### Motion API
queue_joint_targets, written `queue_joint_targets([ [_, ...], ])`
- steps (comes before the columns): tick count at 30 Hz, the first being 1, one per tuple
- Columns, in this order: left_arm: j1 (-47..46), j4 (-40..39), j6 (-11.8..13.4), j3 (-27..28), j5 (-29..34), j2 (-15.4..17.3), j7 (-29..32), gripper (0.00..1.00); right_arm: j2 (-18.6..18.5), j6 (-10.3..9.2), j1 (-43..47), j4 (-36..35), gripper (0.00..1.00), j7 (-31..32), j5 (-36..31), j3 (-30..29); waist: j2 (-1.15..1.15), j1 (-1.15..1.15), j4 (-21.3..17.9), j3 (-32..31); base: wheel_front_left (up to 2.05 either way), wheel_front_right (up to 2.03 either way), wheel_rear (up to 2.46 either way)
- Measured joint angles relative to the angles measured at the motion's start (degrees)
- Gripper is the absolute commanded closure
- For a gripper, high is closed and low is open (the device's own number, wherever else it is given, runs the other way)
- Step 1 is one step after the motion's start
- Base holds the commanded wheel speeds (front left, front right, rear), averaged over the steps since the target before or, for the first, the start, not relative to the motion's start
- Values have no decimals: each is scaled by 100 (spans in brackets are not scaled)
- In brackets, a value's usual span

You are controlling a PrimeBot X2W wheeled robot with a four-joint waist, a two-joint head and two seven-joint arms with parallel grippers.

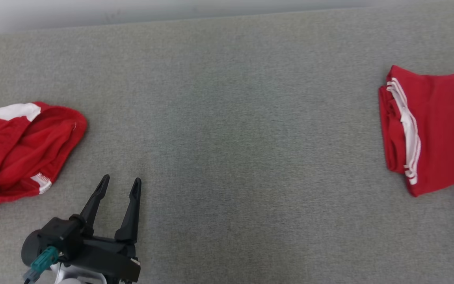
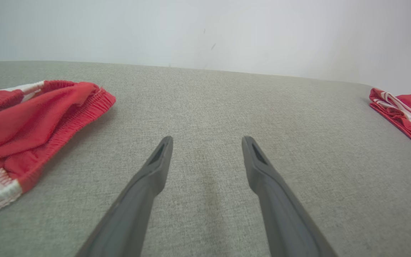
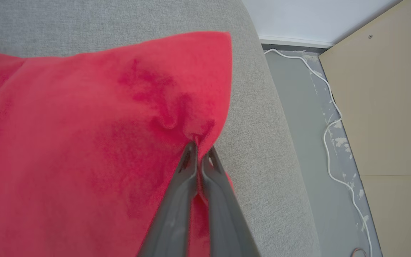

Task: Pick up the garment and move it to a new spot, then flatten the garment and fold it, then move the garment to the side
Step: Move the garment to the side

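A folded red garment (image 1: 436, 126) with white stripes lies at the right edge of the grey surface, also far right in the left wrist view as the folded garment (image 2: 409, 114). My right gripper (image 3: 201, 148) is shut on a pinch of that red garment (image 3: 84, 142) near the cushion's right edge. My left gripper (image 1: 120, 182) stands open at the lower left of the head view, nothing between its fingers (image 2: 159, 160). It hovers just right of a second, crumpled red garment (image 1: 18, 150) with white trim, which the left wrist view has as a red heap (image 2: 30, 121).
The grey upholstered surface (image 1: 231, 138) spreads wide between the two red garments. A pale wall runs behind it. Past the cushion's right edge lie a bare floor with a white cable (image 3: 328, 142) and a tan wooden panel (image 3: 387, 107).
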Motion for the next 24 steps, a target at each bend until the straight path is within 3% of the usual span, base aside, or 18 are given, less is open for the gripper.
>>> queue_joint_targets([
  [8, -120, 36, -51, -73, 14, -31, 21, 0, -174, -68, -164, 244, 100, -202, -348, 149, 0, 0, 239, 139, 0, 0, 0],
  [13, -138, 79, -48, -23, 14, -14, 20, 0, -45, -102, -166, 460, 100, -192, -349, 159, 0, 0, 367, 181, 0, 0, 0],
  [14, -137, 98, -47, -4, 13, -5, 20, 0, 4, -129, -166, 487, 90, -188, -354, 169, 0, 0, 378, 183, 0, 0, 0],
  [16, -137, 143, -46, 20, 13, -2, 19, 0, 118, -151, -166, 546, 52, -140, -381, 208, 0, 0, 383, 171, 0, 0, 0],
  [17, -137, 165, -45, 30, 12, -2, 19, 0, 158, -152, -166, 572, 13, -136, -402, 232, 0, 0, 381, 157, 0, 0, 0],
  [18, -137, 180, -44, 38, 12, -1, 19, 0, 181, -152, -166, 587, 0, -135, -404, 244, 0, 0, 376, 138, 0, 0, 0],
  [24, -132, 282, -37, 56, -4, -23, 11, 0, 197, -171, -190, 709, 0, -76, -695, 431, 0, -1, 315, -18, 0, 0, 0],
])
